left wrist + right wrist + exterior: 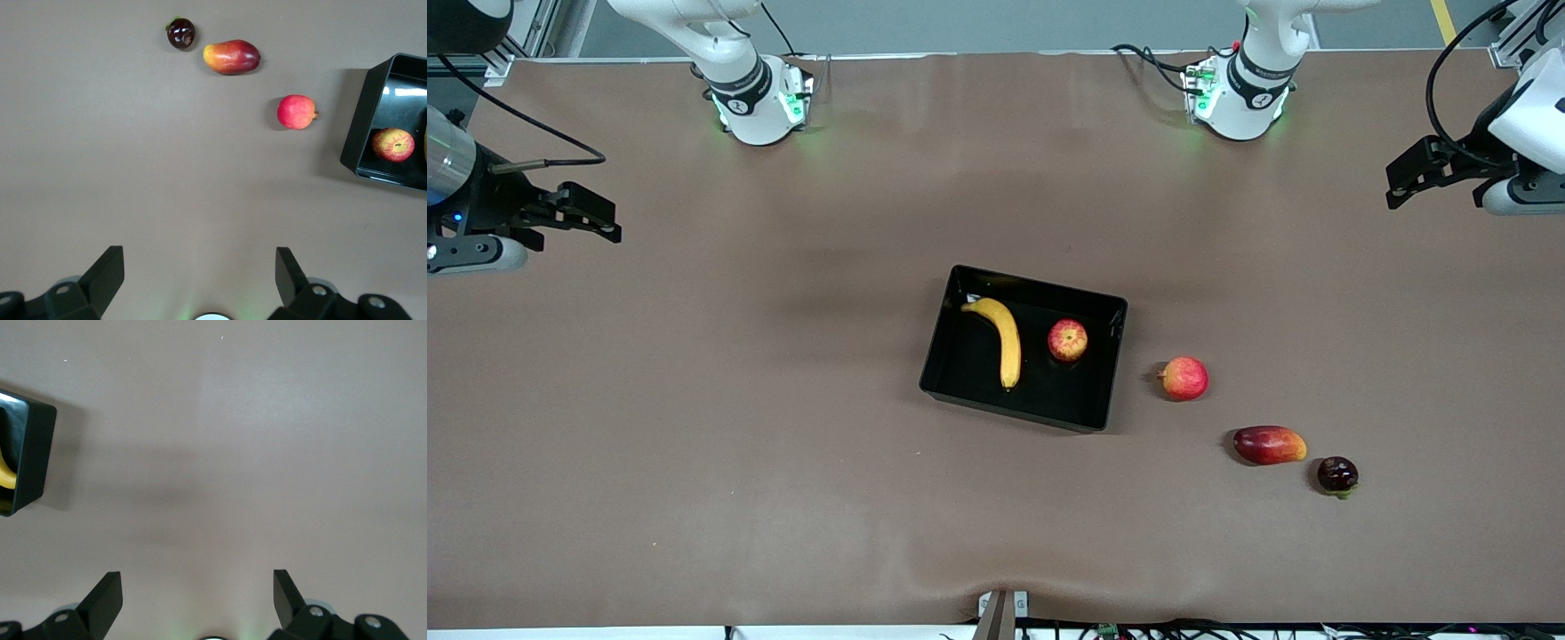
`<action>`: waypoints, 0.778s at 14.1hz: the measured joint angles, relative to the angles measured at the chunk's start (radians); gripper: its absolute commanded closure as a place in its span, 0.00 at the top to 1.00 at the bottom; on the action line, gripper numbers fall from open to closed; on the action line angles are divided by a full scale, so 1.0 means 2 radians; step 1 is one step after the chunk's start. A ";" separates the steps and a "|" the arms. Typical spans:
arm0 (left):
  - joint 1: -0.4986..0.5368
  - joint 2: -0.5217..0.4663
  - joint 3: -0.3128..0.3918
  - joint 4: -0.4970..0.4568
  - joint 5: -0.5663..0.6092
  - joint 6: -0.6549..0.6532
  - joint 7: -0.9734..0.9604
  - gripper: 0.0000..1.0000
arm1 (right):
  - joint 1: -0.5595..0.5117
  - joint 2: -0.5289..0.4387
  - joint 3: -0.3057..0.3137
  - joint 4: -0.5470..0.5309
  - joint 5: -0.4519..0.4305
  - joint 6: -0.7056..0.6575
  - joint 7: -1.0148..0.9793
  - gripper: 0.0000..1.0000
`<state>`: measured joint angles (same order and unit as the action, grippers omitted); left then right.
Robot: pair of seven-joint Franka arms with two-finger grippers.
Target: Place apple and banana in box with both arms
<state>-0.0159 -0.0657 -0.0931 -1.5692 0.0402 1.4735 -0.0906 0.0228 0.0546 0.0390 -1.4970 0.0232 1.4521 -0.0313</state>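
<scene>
The black box [967, 360] sits at the middle of the table. Inside it lie the yellow banana [1007, 342] and, beside it toward the left arm's end, the red-and-yellow apple [1067, 340]. My left gripper [1398, 185] hangs open and empty over the left arm's end of the table, well away from the box. My right gripper [605, 220] hangs open and empty over the right arm's end. The left wrist view shows the open left gripper [200, 267] over bare table, with the box [363, 120] and apple [393, 145] at its edge. In the right wrist view the right gripper [198, 587] is open, and a box corner [37, 453] shows a bit of banana [5, 477].
Three other fruits lie outside the box toward the left arm's end: a pinkish-red round fruit [1184, 379] [296, 111], an oblong red mango-like fruit [1269, 444] [231, 57] and a small dark fruit [1337, 475] [181, 33], each nearer to the front camera than the last.
</scene>
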 measured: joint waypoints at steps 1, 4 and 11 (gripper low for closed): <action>0.000 0.000 0.000 0.000 0.000 -0.003 -0.007 1.00 | 0.000 0.000 0.000 0.000 0.000 0.000 0.000 1.00; 0.000 0.000 0.001 0.002 0.000 -0.005 -0.015 1.00 | 0.001 0.000 0.000 0.000 0.000 0.000 0.000 1.00; 0.002 0.000 0.006 0.010 0.000 -0.012 -0.015 1.00 | 0.001 0.000 0.000 0.000 0.000 0.000 0.000 1.00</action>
<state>-0.0120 -0.0657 -0.0818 -1.5499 0.0402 1.4501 -0.1199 0.0242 0.0547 0.0394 -1.4970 0.0232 1.4526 -0.0313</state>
